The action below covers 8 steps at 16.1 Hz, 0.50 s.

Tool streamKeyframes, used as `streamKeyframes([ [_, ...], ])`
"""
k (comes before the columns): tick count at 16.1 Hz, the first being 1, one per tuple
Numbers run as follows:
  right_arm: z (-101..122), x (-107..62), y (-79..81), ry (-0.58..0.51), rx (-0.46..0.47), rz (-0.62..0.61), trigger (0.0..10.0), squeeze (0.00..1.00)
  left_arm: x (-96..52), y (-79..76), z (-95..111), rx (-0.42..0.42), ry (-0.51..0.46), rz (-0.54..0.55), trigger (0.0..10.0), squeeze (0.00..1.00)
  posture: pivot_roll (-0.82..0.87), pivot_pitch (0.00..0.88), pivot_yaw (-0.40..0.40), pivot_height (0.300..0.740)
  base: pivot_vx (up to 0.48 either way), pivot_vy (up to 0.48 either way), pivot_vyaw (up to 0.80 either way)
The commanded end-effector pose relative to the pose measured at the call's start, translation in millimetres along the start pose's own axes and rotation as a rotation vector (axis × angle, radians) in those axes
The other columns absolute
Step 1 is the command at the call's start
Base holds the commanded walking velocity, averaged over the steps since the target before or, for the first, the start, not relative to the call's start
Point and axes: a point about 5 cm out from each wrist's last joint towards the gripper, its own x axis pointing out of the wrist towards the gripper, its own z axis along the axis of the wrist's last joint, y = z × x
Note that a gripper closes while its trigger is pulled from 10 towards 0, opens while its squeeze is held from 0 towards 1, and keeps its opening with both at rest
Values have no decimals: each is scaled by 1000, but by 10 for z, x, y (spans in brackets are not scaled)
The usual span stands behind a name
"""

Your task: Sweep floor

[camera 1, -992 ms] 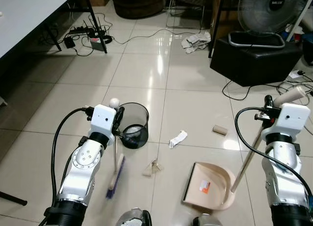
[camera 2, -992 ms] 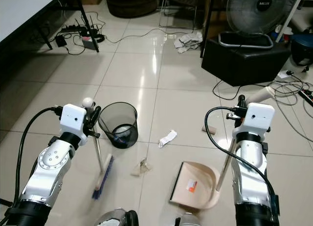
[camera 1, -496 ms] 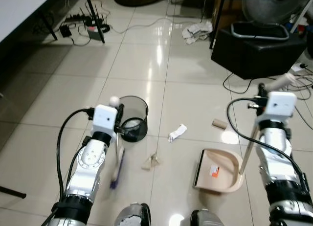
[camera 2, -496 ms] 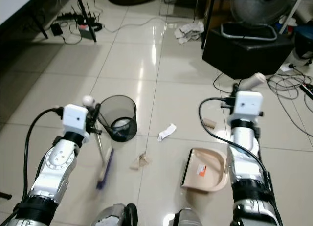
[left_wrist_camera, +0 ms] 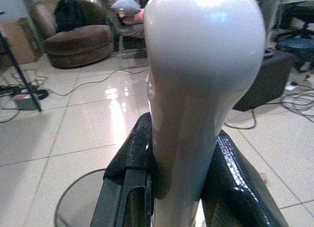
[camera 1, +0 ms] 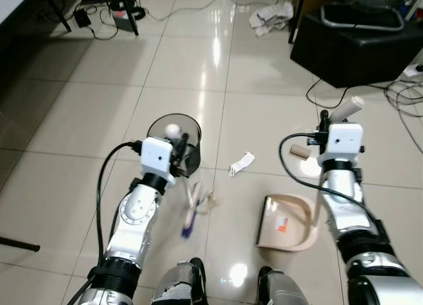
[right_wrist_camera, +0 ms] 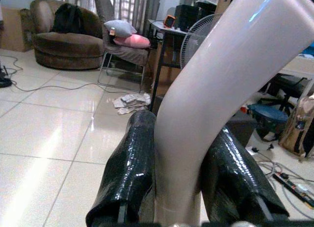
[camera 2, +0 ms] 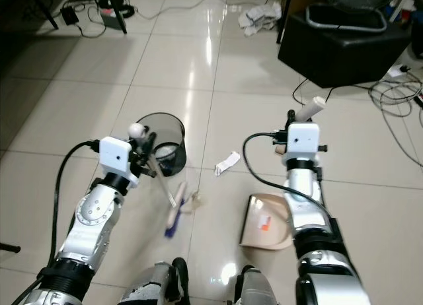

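My left gripper (camera 1: 177, 148) is shut on the white broom handle (left_wrist_camera: 201, 89), just below its round knob (camera 1: 173, 129). The purple broom head (camera 1: 190, 216) rests on the tiles against a tan scrap (camera 1: 210, 201). Right behind the left gripper stands a black mesh bin (camera 1: 158, 124). My right gripper (camera 1: 325, 135) is shut on the pale dustpan handle (right_wrist_camera: 216, 104), which stands nearly upright. The beige dustpan (camera 1: 285, 222) lies on the floor with its mouth facing the broom. A white crumpled paper (camera 1: 241, 163) and a cardboard roll (camera 1: 301, 151) lie beyond the pan.
A black box carrying a fan (camera 1: 357, 34) stands at the far right, with cables (camera 1: 403, 94) trailing on the tiles beside it. More crumpled paper (camera 1: 271, 14) lies farther off. A power strip and cords (camera 1: 99, 1) sit at the far left.
The camera has tipped forward and down. The broom head has swung right across the tiles and now touches the tan scrap. The dustpan handle stands more upright.
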Motion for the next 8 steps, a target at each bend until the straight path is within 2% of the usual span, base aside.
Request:
streamKeyframes([
  [1,57,16,52,-43,21,-5,10000,0,1,-20,34,-5,-26,-19,10000,0,93,299,97,740,0,0,0],
  [4,11,-78,282,-33,29,61,10000,0,109,-94,103,-45,-53,-73,10000,0,103,305,95,740,0,0,0],
  [8,-75,-156,463,32,20,92,10000,0,117,-221,154,-94,-71,-170,10000,0,115,309,94,740,0,0,0],
])
